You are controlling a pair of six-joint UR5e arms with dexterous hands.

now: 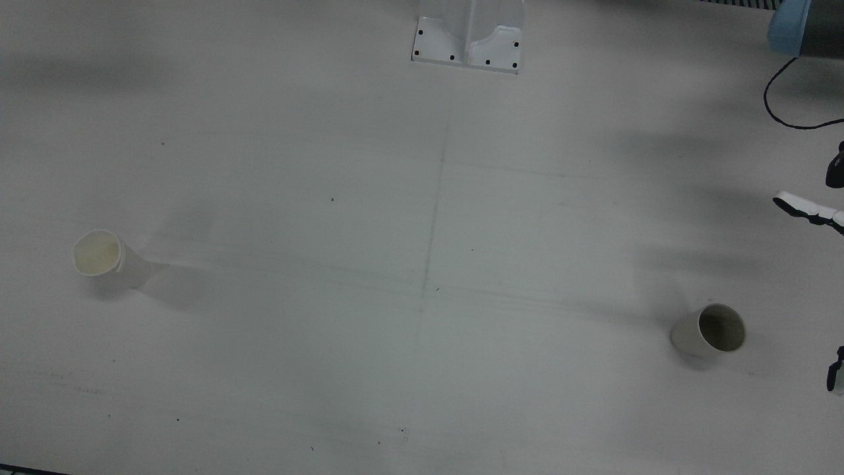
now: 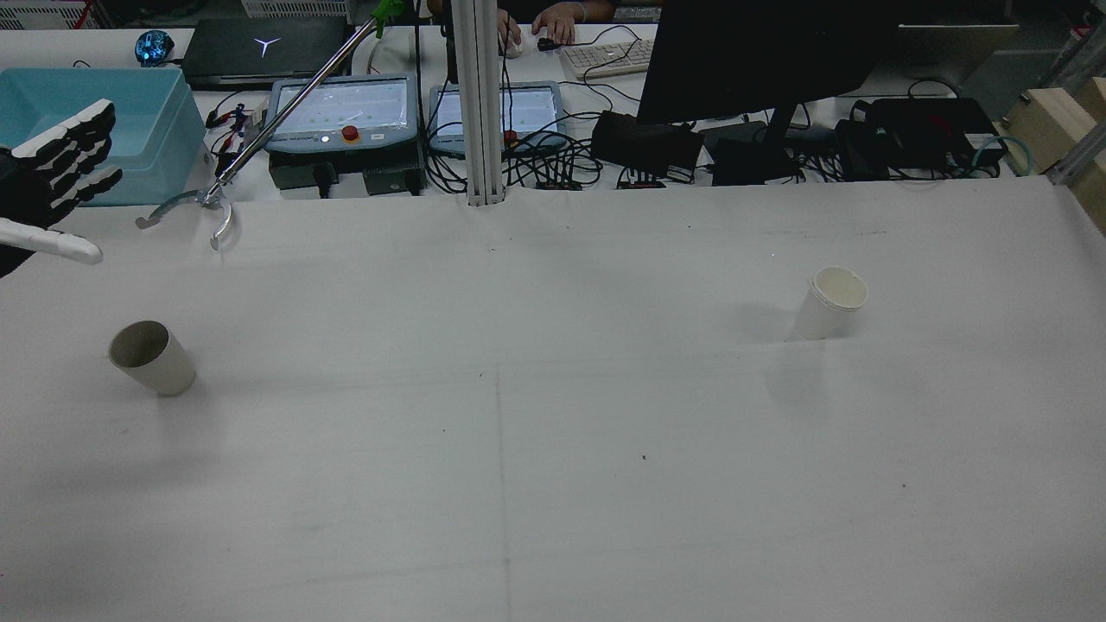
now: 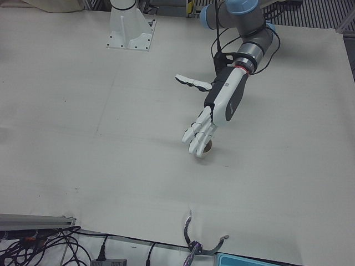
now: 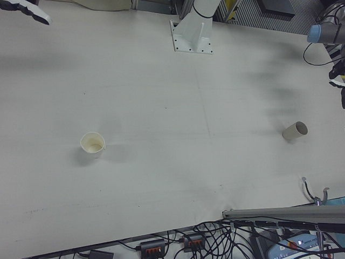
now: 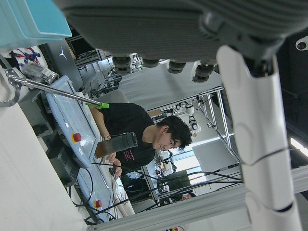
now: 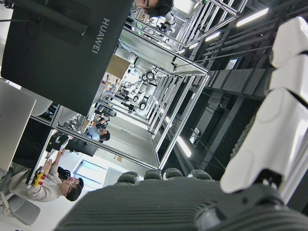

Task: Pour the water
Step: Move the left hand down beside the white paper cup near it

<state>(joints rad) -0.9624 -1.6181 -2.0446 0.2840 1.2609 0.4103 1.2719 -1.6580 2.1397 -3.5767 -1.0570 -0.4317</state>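
While the left hand (image 3: 213, 119) hovers spread and empty, the grey cup (image 2: 151, 357) stands apart below it.

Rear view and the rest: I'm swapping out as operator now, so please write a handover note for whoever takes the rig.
Left hand: open, fingers spread, holding nothing, raised over the left half of the table.
Right hand: barely in frame at the right-front view's top left corner; its state cannot be told.
Grey-brown paper cup: upright on the white table, left side, untouched.
White paper cup: upright on the right side, untouched.
Done: nothing visible; neither cup is gripped.
Left: grasp a cup, carry it across, pour into the other. Water level cannot be judged.
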